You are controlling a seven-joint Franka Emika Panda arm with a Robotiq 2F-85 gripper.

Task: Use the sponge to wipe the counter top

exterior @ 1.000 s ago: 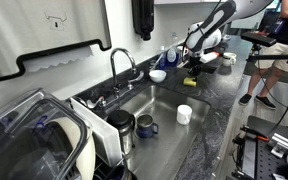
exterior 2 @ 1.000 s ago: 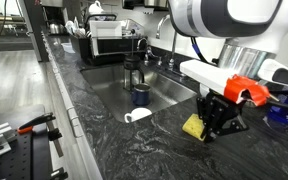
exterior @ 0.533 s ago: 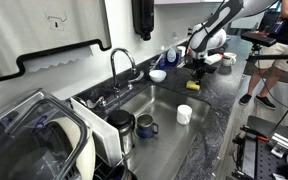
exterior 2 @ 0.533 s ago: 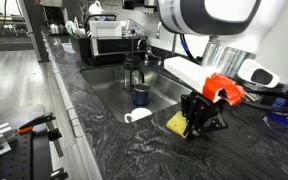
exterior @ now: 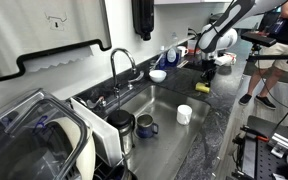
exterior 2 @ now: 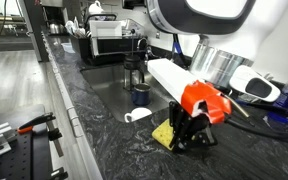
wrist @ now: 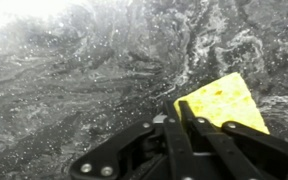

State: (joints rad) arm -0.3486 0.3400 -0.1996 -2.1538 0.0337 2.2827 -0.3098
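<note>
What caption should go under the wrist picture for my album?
The claw holds the yellow sponge on the dark speckled counter top.

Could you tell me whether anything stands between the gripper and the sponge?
Nothing visible does: the gripper holds the sponge by one edge, against the counter top.

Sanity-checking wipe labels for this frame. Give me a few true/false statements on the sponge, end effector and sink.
1. The yellow rectangular sponge is on the dark stone counter top. True.
2. The end effector hovers over the faucet. False: it is at the sponge.
3. A dark blue mug sits in the steel sink. True.
4. The small white bowl is in the sink. False: it stands on the counter top beside it.
</note>
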